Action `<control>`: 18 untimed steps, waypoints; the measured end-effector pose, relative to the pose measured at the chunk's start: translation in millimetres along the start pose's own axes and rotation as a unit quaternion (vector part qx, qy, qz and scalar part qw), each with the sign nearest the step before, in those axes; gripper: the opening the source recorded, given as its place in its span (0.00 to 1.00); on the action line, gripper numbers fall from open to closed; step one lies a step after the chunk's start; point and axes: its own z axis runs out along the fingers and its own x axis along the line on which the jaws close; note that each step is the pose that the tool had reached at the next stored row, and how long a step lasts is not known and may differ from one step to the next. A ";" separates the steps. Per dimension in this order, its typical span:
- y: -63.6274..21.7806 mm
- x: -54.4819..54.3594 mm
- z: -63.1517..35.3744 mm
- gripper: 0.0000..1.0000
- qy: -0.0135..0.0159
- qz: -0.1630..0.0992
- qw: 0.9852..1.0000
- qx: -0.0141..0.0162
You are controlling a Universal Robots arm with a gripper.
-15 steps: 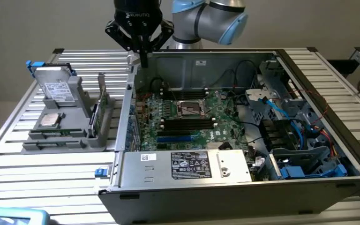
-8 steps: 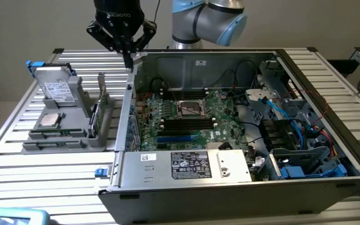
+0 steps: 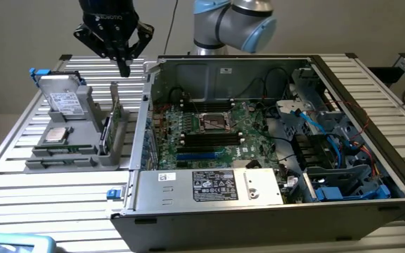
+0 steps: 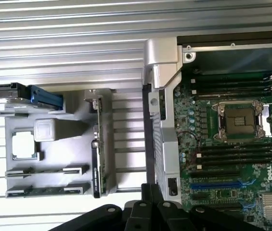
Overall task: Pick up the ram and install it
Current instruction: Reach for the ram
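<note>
Slatted aluminium bench (image 3: 55,195) carries one grey parts holder (image 3: 61,158) toward the edge on the exterior view's left and one open computer case (image 3: 371,211) over the middle and the exterior view's right. The ram (image 3: 118,117) sticks stand on their long edges in the two low slots at the holder's near end; the wrist view shows them as two thin strips across the holder's bottom left. The holder also carries one boxy drive (image 3: 65,100) with a white label and one square processor chip (image 3: 54,135). The gripper (image 3: 124,68) hangs in the air, apart from the ram, its fingers (image 4: 150,197) pressed together and holding nothing. Inside the case lie one motherboard (image 3: 210,145), one empty processor socket (image 3: 214,122) with black slot strips on either side of it, one blue slot strip (image 3: 195,156), one labelled metal box (image 3: 213,185) at the near wall, and loose cables (image 3: 329,132).
</note>
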 end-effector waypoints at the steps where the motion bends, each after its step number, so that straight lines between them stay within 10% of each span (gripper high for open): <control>1: -0.4 4.7 0.1 0.11 0.000 0.000 1.000 0.000; 18: -6.1 81.8 5.0 0.11 0.005 0.000 1.000 0.000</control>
